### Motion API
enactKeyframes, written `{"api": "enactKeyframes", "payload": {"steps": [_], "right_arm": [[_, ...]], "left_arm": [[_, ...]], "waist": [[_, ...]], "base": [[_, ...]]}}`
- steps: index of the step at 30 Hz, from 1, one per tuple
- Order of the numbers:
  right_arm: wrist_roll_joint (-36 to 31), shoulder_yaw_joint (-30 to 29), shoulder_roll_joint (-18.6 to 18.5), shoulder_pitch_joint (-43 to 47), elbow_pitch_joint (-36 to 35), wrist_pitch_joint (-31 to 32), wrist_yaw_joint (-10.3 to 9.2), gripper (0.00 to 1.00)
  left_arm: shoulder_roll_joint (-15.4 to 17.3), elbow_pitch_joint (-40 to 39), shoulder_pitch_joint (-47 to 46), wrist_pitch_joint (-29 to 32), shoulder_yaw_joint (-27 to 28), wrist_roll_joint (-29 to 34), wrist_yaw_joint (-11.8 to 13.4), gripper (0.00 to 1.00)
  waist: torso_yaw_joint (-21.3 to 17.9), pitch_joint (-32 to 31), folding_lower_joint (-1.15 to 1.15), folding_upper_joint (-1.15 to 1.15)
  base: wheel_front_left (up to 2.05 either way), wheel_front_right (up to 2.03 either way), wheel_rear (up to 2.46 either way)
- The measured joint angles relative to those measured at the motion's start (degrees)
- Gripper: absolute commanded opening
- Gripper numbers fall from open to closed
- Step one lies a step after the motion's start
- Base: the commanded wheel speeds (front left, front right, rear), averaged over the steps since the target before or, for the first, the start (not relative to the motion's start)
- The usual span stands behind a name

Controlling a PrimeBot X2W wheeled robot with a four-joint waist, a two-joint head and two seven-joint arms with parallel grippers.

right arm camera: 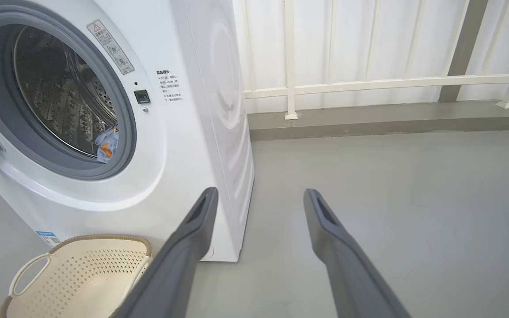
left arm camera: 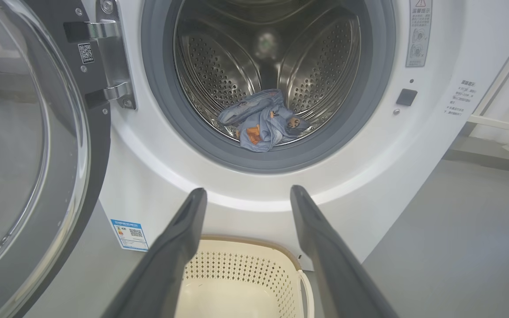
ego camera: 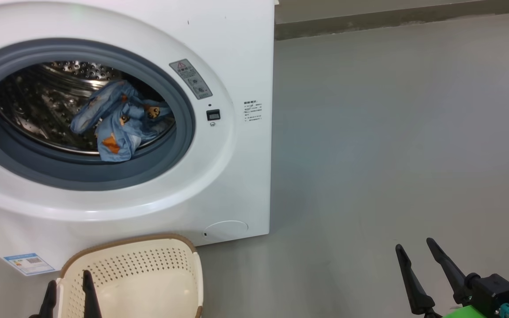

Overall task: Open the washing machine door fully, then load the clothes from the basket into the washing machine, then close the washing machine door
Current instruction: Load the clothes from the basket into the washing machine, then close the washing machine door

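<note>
Your washing machine door (left arm camera: 24, 154) stands swung wide to the left of the opening. It hangs on its metal hinge (left arm camera: 113, 57), and the glass bowl and black rim take up the left side of the left wrist view. The clothes (ego camera: 119, 119) lie inside the washing machine (ego camera: 232, 66) as one bunched blue heap printed with orange-brown figures. They sit low at the front of the perforated steel drum (ego camera: 47, 101), and the heap's lower edge hangs over the drum's lip toward the grey gasket (ego camera: 82, 174).

The basket (ego camera: 139, 260) sits on the floor (ego camera: 391, 132) just in front of the machine, below the opening. You can see its bare cream bottom. A blue sticker (left arm camera: 129, 234) shows on the white front to the basket's left, and a round flap (ego camera: 226, 228) to its right.

Your left claw (left arm camera: 248, 191) hovers above the basket with its two dark fingers spread wide and nothing between them. It points at the white front under the opening. Your right claw (ego camera: 414, 244) is also spread wide and holds nothing. It hangs over the bare grey floor, well to the right of the machine and the basket. Beyond it, in the right wrist view, a white railing (right arm camera: 369, 84) runs along the back wall.
</note>
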Motion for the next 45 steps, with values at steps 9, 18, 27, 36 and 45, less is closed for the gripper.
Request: {"api": "enactKeyframes", "payload": {"steps": [9,18,27,36,45], "right_arm": [[0.0,0.5,0.3,0.1,-0.1,0.0,0.0,1.0],[0.0,0.9,0.0,0.1,0.0,0.0,0.0,1.0],[0.0,1.0,0.0,0.1,0.0,0.0,0.0,1.0],[0.0,1.0,0.0,0.1,-0.1,0.0,0.0,1.0],[0.0,1.0,0.0,0.1,-0.1,0.0,0.0,1.0]], "left_arm": [[0.0,-1.4,0.1,0.0,-0.4,-0.1,-0.4,1.0],[0.0,-1.7,1.0,0.0,-0.5,-0.2,-0.4,1.0],[0.0,-1.8,1.2,0.0,-0.5,0.0,-1.0,1.0],[0.0,-2.2,2.1,0.0,-0.4,1.4,-1.4,1.0],[0.1,-2.6,2.1,0.0,0.0,1.4,-1.4,1.0]], "waist": [[0.1,-0.4,0.0,0.0],[0.4,-1.2,0.0,0.0],[0.2,-1.4,0.0,0.0],[0.1,-1.4,0.0,0.0],[0.4,-1.0,0.0,0.0]], "base": [[0.0,0.0,0.0],[0.0,0.0,0.0],[0.0,0.0,0.0],[-0.13,0.13,0.0],[-1.24,1.24,0.0]]}}
